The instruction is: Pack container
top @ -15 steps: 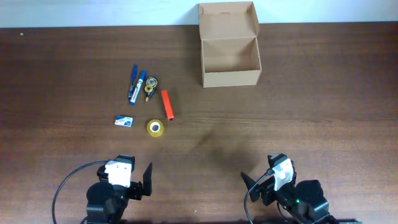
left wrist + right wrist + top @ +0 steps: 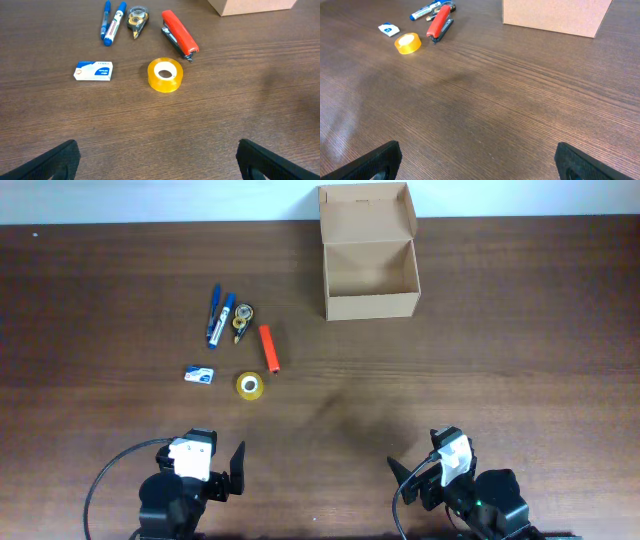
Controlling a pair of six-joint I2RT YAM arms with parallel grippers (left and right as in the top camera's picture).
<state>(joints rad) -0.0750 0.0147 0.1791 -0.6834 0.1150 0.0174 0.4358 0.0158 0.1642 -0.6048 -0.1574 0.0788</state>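
The container (image 2: pixel 368 265), a plain brown cardboard box, stands on the dark wooden table (image 2: pixel 520 340) at about one o'clock from the table's middle in the overhead view, close to the far edge. Its hinged flap is thrown back toward twelve o'clock and the inside shows bare cardboard. Well apart from it, toward eight o'clock, lies a loose cluster of small things. A red stapler (image 2: pixel 269 348) is nearest the box. At its eleven o'clock, just beside it, is a correction tape dispenser (image 2: pixel 243 320), and at that dispenser's nine o'clock a blue marker (image 2: pixel 221 320) and a blue pen (image 2: pixel 213 305) lie side by side, roughly parallel. A yellow tape roll (image 2: pixel 249 385) lies flat at the stapler's seven o'clock, with a small white and blue box of staples (image 2: pixel 199 375) at the roll's nine o'clock, near but not touching. The left gripper (image 2: pixel 159 162) sits at the table's seven o'clock by the near edge, its fingers spread wide with nothing between them and the tape roll ahead at one. The right gripper (image 2: pixel 477 162) sits at five o'clock, likewise spread wide and holding nothing, with the box at its twelve o'clock.
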